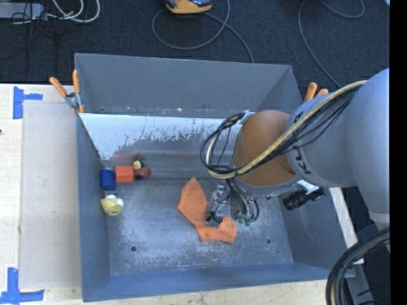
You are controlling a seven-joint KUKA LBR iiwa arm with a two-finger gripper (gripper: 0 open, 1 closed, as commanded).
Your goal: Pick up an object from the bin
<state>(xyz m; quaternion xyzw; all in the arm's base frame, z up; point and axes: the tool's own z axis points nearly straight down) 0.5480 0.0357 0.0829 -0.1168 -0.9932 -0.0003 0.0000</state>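
Centrally, pincer over orange cloth; scuffed grey bin; dark carpet beyond.

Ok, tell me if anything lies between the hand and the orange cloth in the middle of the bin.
Nothing visible does. The hand is right over the orange cloth, at its right side. The blue cylinder, orange block and yellow piece lie apart by the left wall of the bin.
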